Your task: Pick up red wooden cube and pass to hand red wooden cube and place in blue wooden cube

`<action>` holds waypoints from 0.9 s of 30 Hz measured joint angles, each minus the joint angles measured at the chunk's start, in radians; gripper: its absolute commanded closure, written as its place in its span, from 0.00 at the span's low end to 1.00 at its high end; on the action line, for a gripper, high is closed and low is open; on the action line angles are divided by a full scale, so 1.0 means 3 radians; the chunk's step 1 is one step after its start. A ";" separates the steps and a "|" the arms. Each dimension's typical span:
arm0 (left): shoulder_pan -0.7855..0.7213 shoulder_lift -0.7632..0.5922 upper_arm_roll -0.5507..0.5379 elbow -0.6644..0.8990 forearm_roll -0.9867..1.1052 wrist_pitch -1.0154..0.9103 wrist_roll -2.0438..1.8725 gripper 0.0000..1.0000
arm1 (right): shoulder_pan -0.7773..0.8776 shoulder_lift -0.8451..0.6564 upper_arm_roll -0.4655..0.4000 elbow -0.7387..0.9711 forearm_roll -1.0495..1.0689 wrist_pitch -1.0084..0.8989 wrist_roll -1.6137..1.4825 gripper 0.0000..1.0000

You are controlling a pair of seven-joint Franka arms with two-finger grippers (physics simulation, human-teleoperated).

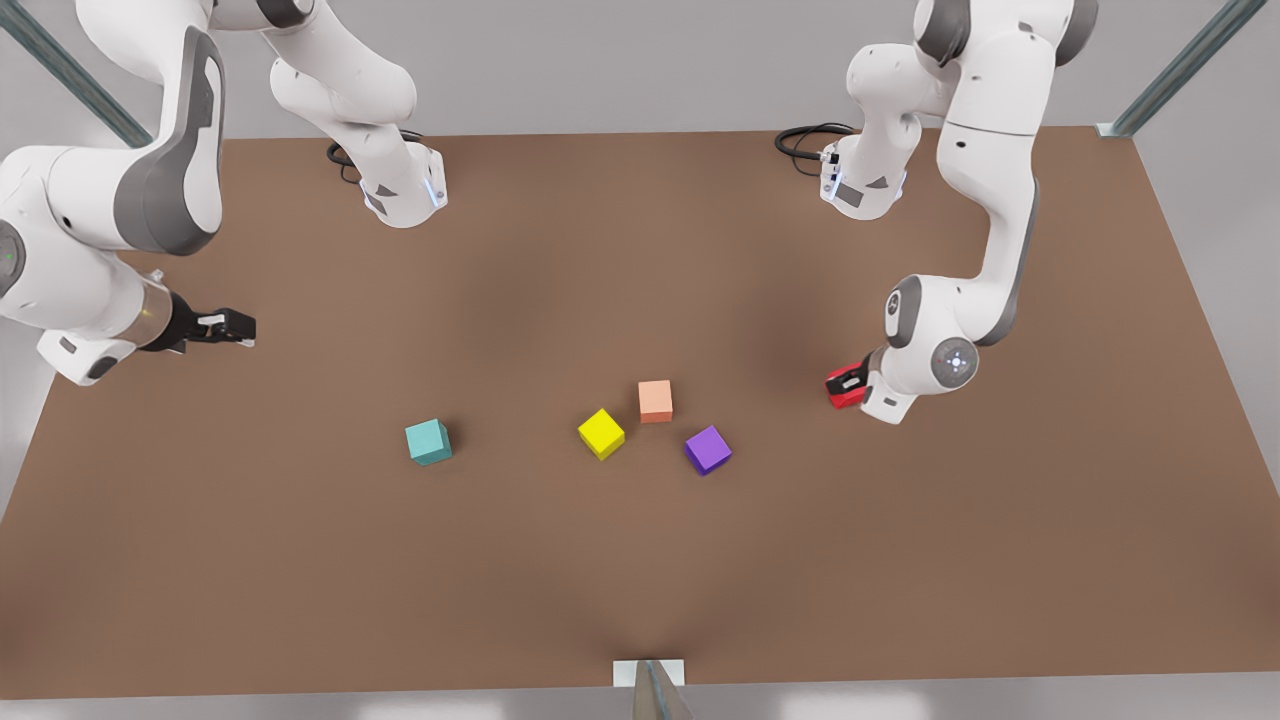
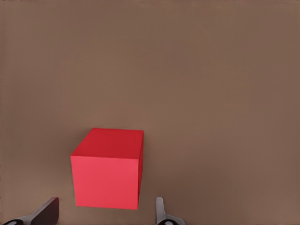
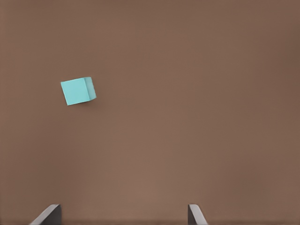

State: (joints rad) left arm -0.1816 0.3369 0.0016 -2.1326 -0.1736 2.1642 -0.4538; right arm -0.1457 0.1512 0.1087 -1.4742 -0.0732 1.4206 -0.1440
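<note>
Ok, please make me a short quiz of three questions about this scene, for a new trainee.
1. True or false: the right gripper holds the red wooden cube.
2. Which is nearest to the yellow cube? A) the pale orange cube B) the red wooden cube C) the left gripper
3. Which cube lies on the table in front of the right gripper's open fingers, as its wrist view shows?

Key:
1. False. The right gripper is open and holds nothing. The red wooden cube is at the left gripper's open fingers.
2. A.
3. The blue wooden cube.
</note>
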 measured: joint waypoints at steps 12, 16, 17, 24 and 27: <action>0.0038 0.0186 0.0000 -0.0043 0.0035 0.0331 -0.0055 0.00 | 0.0005 0.0024 0.0000 -0.0006 0.0048 0.0004 -0.0008 0.00; 0.0038 0.0303 0.0000 -0.0055 0.0036 0.0429 -0.0058 0.00 | 0.0009 0.0031 0.0000 -0.0006 0.0058 0.0003 -0.0008 0.00; 0.0038 0.0328 0.0000 -0.0056 0.0036 0.0453 -0.0058 0.00 | 0.0010 0.0033 0.0000 -0.0006 0.0059 0.0002 -0.0008 0.00; 0.0037 0.0402 0.0000 -0.0054 0.0034 0.0588 -0.0066 0.42 | 0.0010 0.0037 0.0000 -0.0009 0.0065 0.0002 -0.0007 0.00; 0.0039 0.0384 0.0000 -0.0042 0.0024 0.0615 -0.0096 0.42 | 0.0010 0.0036 0.0000 -0.0023 0.0073 -0.0001 -0.0007 0.00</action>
State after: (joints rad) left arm -0.1700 0.4521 0.0016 -2.1453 -0.1663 2.3487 -0.4825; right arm -0.1427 0.1622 0.1087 -1.4810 -0.0512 1.4202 -0.1461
